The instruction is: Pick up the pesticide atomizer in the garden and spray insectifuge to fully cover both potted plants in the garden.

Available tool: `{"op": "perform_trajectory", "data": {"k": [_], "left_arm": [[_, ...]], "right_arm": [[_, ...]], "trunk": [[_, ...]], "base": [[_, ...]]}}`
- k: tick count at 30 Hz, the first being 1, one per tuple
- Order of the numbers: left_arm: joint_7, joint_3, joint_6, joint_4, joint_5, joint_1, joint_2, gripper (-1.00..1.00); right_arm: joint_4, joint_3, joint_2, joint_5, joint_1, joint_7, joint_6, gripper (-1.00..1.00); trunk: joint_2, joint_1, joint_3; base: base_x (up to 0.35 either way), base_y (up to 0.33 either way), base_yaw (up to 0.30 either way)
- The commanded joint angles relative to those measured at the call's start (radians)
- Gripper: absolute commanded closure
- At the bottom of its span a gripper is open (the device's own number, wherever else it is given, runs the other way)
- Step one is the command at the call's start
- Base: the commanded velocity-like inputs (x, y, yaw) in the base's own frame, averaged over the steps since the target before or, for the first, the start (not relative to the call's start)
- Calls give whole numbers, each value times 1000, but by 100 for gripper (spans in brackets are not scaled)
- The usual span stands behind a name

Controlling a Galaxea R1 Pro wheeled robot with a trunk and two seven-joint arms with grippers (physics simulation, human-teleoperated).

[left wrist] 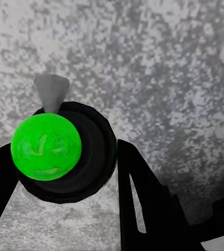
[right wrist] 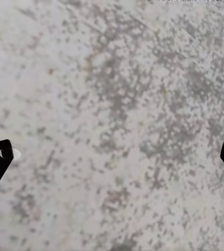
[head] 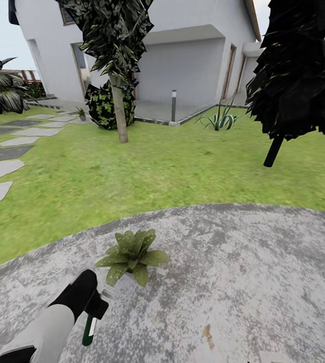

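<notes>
Gripping the atomizer [head: 89, 328], left gripper [head: 96, 306] angles toward potted plant [head: 131, 255].

Mottled grey patio [head: 243, 282], green lawn [head: 157, 166], potted plant [head: 131, 254] — speckled green leaves

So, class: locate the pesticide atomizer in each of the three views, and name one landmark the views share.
Head view: the pesticide atomizer hangs from the left gripper, low left, near the potted plant.
Left wrist view: seen end-on, green disc in a dark ring, between the fingers.
Right wrist view: not in it.
Shared landmark: the speckled grey patio.
</notes>
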Motion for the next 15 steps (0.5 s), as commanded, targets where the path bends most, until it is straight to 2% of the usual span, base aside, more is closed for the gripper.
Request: {"op": "perform_trajectory", "data": {"k": [1,10,15], "left_arm": [[-10,8,3,-2,-11,0,-2,100],[-13,13,12,-1,-9,0,-6,100],[-12,8,21,-2,-8,0,-22,100]], "right_arm": [[1,-8,0,10,-1,-2,-3,-100],[2,-9,0,10,-1,-2,-2,-100],[3,-9,0,10,-1,-2,-2,-100]], "trunk": [[0,0,-1],[0,0,-1],[0,0,-1]], "base": [[120,-74,0],[247,-124,-10],[98,-7,-235]]}}
